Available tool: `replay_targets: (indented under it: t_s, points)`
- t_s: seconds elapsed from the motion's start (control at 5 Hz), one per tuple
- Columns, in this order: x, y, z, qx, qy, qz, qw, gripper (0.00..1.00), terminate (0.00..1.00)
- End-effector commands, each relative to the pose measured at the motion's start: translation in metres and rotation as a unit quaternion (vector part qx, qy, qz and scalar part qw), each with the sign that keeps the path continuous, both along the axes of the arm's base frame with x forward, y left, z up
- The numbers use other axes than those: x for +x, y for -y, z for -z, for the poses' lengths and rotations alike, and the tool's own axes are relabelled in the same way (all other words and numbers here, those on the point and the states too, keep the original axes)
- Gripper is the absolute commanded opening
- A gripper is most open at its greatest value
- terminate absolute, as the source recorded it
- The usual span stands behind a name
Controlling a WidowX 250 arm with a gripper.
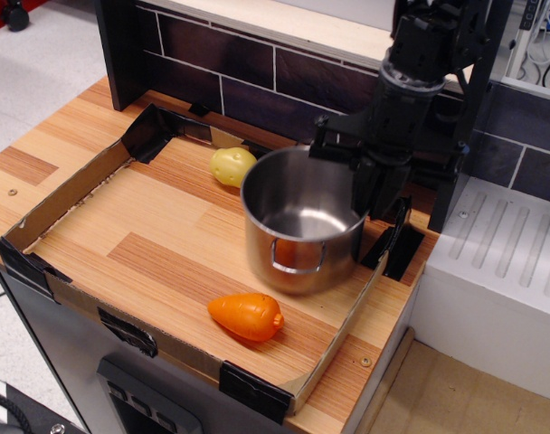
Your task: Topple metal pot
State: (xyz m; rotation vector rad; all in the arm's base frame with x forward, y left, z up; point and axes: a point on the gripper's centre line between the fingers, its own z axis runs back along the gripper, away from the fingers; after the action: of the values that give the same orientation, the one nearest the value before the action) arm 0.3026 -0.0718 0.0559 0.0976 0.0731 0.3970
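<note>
The metal pot (298, 235), shiny steel with a wire loop handle facing me, sits at the right of the cardboard tray (67, 194). It is tilted, its mouth tipped toward the front left, and it looks blurred with motion. My gripper (373, 194) hangs from the black arm at the pot's rear right rim. Its fingers are closed together on the rim there. The fingertips are partly hidden behind the pot's wall.
A yellow toy potato (232, 166) lies just behind the pot on the left. An orange toy carrot (246, 316) lies in front of it. A dark tiled wall (221, 54) rises at the back. A white ribbed unit (501, 262) stands to the right.
</note>
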Motion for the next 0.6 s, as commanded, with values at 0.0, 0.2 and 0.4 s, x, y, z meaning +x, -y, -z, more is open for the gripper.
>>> replay_targets:
  t_s: [0.0,0.2,0.4]
  points:
    - [-0.003,-0.013,-0.05,-0.048,0.063,0.013,0.9968,0.0,0.0]
    - [-0.009,-0.03,-0.07,-0.083,0.082,0.02,0.9929,0.0,0.0]
    - [-0.017,-0.053,-0.083,-0.146,0.114,0.028,0.9822,0.0,0.0]
